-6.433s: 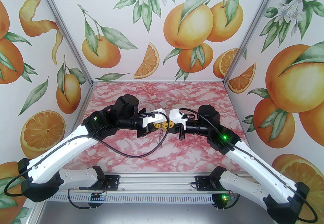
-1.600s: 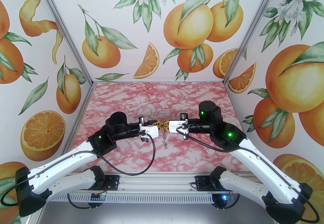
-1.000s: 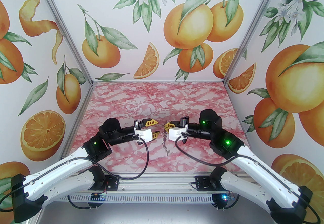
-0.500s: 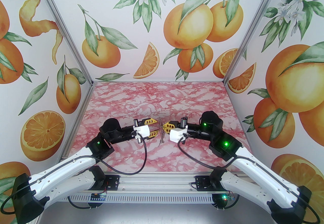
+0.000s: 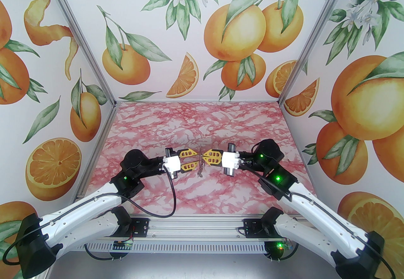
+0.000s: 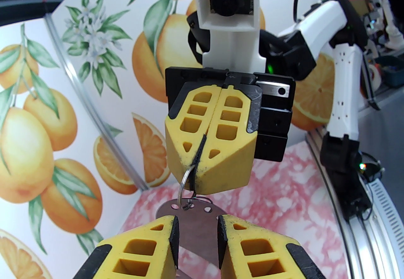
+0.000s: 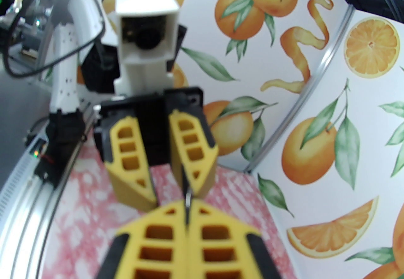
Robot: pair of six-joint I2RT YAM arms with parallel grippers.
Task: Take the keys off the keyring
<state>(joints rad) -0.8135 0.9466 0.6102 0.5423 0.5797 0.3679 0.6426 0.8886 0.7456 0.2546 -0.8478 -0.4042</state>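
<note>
Left wrist: silver ring point(image 6: 182, 184) hangs from right gripper point(image 6: 195, 173)

Above the table point(image 5: 221, 132), the keyring point(image 6: 196, 230) sits between the right tool's fingers point(image 6: 142, 246), facing the left tool.

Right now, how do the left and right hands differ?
The left hand is open, fingers apart; the right hand is shut. The right hand pinches the edge of the keyring; the left hand just straddles a flat metal piece hanging from it. Both have yellow fingers and meet tip to tip.
</note>
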